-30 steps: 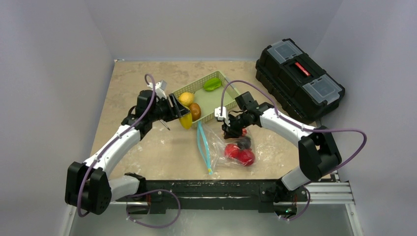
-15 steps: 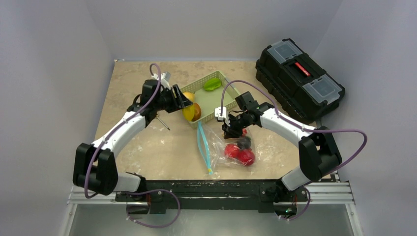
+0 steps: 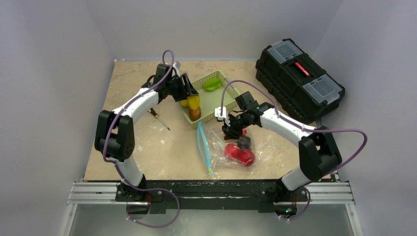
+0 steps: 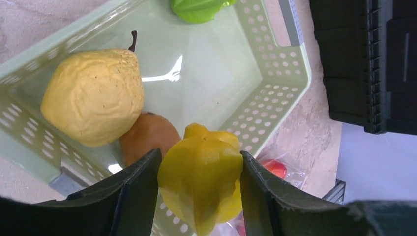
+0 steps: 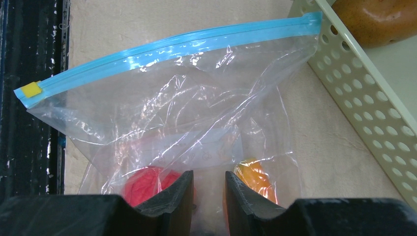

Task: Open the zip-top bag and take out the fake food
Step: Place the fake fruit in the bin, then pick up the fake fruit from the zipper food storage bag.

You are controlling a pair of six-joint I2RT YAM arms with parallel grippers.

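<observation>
Left gripper (image 4: 197, 162) pinches a yellow star-shaped fruit (image 4: 199, 194) above the green basket (image 4: 275, 98), right over the pear (image 4: 93, 96). Right gripper (image 5: 209, 179): fingers nearly together at the zip-top bag (image 5: 187, 113); cannot tell if it grips the film.

Risk: the dropped fruit glances off the pear and over the rim.

The right wrist alone shows the red piece (image 5: 147, 184) and orange piece (image 5: 253, 179) inside the bag. The top view alone shows the bag lying just beside the basket.

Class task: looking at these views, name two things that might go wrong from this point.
1. The left tool holds the yellow ridged fruit above the basket, near its wall; released there, it may bounce off the brown fruit and roll out.
2. The right tool is down at the zip-top bag by the red fruit; the slack plastic may slip.
</observation>
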